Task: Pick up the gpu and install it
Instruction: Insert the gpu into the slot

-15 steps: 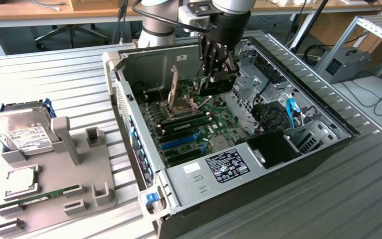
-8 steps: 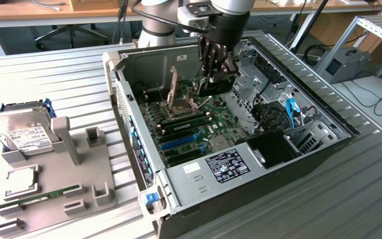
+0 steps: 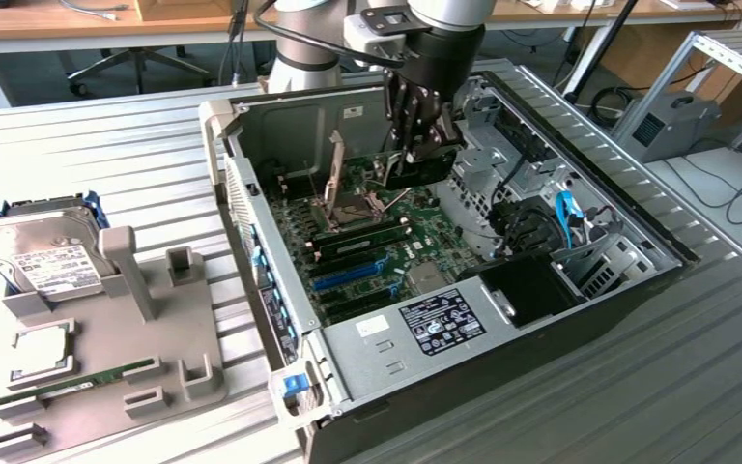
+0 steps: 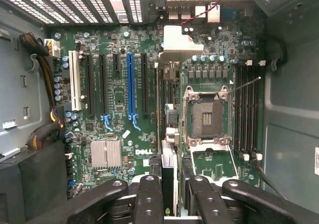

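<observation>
The black gripper grips the thin black gpu card edge-on between its jaws, above a green motherboard with a blue slot and open silver processor socket

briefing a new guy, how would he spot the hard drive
At the exterior view's left, beside the open case, lies a grey holder. The hard drive sits at its far end, in a blue frame. It alone is a silver box with a white label; the stick nearby is thin and green.

Slatted table — computer case, grey holder.
</observation>
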Robot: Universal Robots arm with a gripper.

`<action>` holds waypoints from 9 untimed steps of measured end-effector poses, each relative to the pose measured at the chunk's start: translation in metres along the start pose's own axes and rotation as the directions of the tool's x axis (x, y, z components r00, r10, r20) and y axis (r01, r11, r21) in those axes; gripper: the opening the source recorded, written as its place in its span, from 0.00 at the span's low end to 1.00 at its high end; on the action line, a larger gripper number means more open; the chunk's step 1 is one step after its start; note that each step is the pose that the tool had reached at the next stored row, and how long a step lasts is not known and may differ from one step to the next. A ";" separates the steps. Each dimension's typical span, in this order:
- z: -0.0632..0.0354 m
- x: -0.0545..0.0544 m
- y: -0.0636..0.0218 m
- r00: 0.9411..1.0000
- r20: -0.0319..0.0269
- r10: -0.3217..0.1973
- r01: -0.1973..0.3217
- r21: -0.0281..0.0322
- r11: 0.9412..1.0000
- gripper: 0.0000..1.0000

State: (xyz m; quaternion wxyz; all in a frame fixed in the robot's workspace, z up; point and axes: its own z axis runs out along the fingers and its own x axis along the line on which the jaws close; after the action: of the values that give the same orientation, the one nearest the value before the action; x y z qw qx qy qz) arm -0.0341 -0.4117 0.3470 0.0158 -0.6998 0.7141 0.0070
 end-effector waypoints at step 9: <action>0.0001 0.008 0.0001 1.000 0.000 0.000 0.000 0.000 1.000 0.26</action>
State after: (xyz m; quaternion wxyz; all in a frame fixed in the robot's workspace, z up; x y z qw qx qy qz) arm -0.0344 -0.4196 0.3467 0.0159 -0.6998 0.7142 0.0070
